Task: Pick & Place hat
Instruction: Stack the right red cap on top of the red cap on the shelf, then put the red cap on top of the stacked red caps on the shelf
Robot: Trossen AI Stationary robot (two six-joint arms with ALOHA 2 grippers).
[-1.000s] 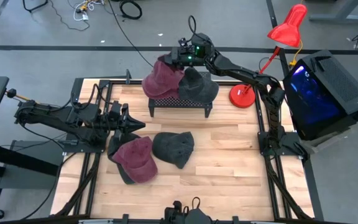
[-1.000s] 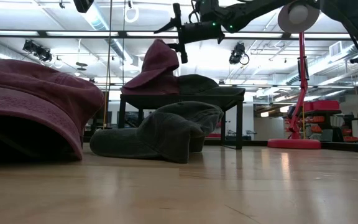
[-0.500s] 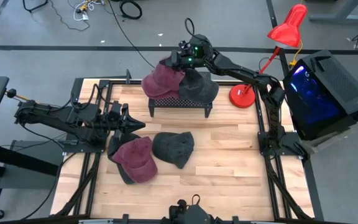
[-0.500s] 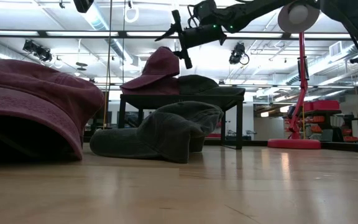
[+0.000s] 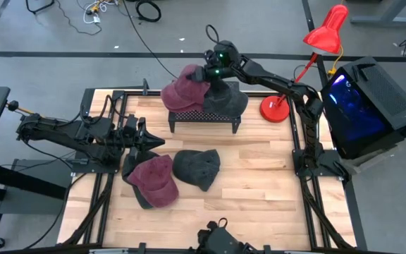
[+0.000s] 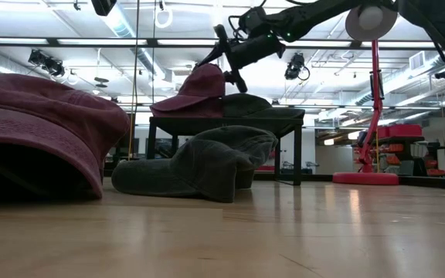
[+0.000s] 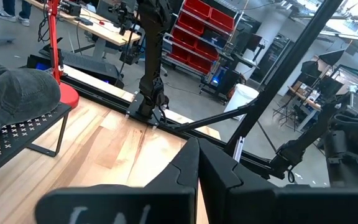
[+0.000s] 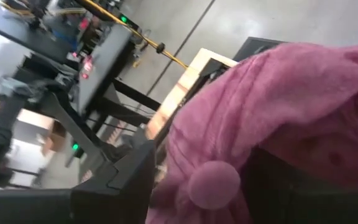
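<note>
While the left arm waits high at the counter's left edge, the right arm reaches over the far rack
Right claw (image 5: 201, 73): above the rack's left end, its fingers apart on either side of the maroon cap's crown; in the right wrist view the cap's top button sits between the two dark fingers
Maroon cap (image 5: 182, 89): on the left half of the black mesh rack (image 5: 203, 116), crown up under the claw, brim toward the rack's left end; whether the fingers press the cloth I cannot tell
Dark grey cap (image 5: 225, 99): on the rack's right half, touching the maroon cap
Left claw (image 5: 154, 143): fingers closed together, holding nothing, well above the second maroon cap (image 5: 154, 182)
Second grey cap (image 5: 197, 168): on the wooden counter (image 5: 259, 183), touching the second maroon cap
Red desk lamp (image 5: 309, 56): at the counter's far right corner
</note>
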